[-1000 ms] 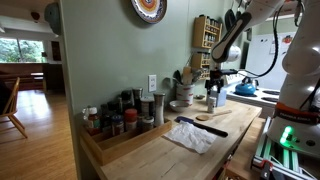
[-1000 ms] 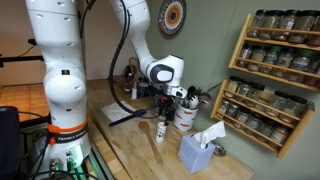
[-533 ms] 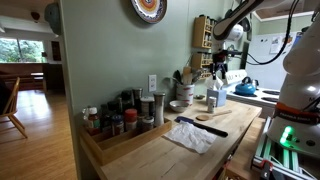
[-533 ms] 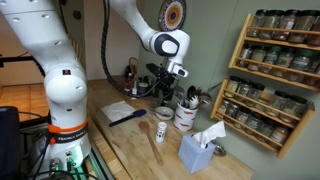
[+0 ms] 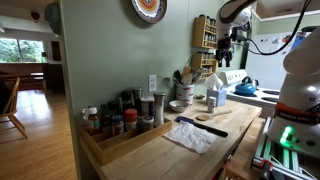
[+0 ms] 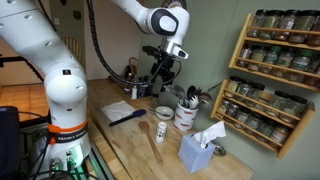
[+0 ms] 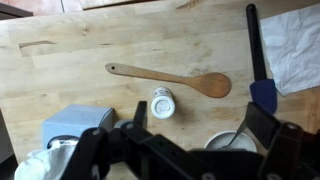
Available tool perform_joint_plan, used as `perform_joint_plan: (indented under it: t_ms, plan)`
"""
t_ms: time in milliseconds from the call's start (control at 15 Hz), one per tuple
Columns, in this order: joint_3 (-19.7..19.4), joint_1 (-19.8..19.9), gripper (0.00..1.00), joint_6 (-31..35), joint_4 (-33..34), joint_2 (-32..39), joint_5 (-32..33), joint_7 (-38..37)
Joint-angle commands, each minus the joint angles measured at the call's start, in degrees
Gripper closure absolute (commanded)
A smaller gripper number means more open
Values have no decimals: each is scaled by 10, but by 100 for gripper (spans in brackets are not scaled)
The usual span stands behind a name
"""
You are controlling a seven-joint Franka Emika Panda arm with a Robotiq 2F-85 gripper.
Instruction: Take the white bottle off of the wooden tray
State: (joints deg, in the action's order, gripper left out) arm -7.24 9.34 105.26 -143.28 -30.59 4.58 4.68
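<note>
Gripper (image 5: 226, 52) is up off the white bottle (image 7: 162, 102) since 1.0 s ago; jaws spread wide, empty. Bottle stands upright beside the wooden spoon (image 7: 170, 76), off the wooden tray (image 5: 108, 147). I judge the lift is to clear its cap.

Green wall (image 5: 100, 50), decorative plate (image 5: 148, 8), wood floor (image 5: 40, 130), window (image 5: 20, 45).

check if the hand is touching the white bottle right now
Apart. In an exterior view the hand hangs high above the white bottle, with a plain gap of background between them.
</note>
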Motion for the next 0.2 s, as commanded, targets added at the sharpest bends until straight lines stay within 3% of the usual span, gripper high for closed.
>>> perform_joint_plan:
  t_ms: [0,133]
  plan:
    - [-4,-5,0,-1,1,-1,2,0]
    - [-4,-5,0,-1,1,0,3,0]
